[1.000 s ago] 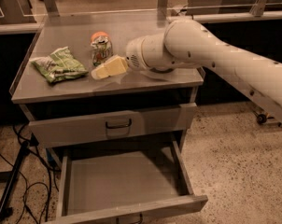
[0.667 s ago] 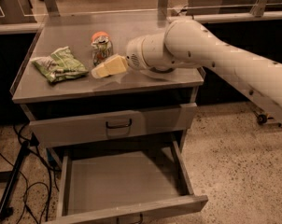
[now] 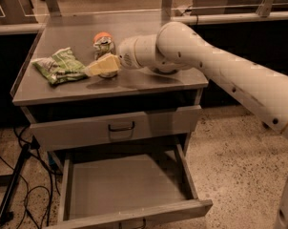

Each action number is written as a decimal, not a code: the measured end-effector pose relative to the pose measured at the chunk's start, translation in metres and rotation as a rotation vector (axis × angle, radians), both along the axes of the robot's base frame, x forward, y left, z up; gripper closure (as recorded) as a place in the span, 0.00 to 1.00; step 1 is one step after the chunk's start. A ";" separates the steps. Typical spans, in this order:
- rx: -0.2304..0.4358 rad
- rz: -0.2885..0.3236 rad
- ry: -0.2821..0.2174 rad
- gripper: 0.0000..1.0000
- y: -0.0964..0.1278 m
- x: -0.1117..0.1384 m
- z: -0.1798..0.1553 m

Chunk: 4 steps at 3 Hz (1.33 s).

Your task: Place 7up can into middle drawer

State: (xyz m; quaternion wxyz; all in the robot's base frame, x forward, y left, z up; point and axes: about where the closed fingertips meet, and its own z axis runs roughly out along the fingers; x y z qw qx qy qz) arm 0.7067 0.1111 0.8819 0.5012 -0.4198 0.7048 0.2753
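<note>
The 7up can (image 3: 104, 46), green and white with a silver top, stands upright on the cabinet top (image 3: 134, 82). My gripper (image 3: 104, 66) reaches in from the right and sits right at the can's lower part, covering its base. Whether it touches the can does not show. The middle drawer (image 3: 125, 185) is pulled out wide below, a shallow grey drawer with a bare floor. The white arm (image 3: 206, 66) stretches over the right side of the top.
A green and white snack bag (image 3: 60, 67) lies left of the can. A round orange fruit (image 3: 102, 35) sits just behind it. The top drawer front (image 3: 118, 128) with a black loop handle is closed. Black cables (image 3: 20, 185) trail on the floor at left.
</note>
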 end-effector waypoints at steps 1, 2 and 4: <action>0.013 -0.007 -0.003 0.00 0.004 0.007 -0.001; 0.013 -0.007 -0.003 0.25 0.004 0.007 -0.001; 0.013 -0.006 -0.003 0.81 0.004 0.007 -0.001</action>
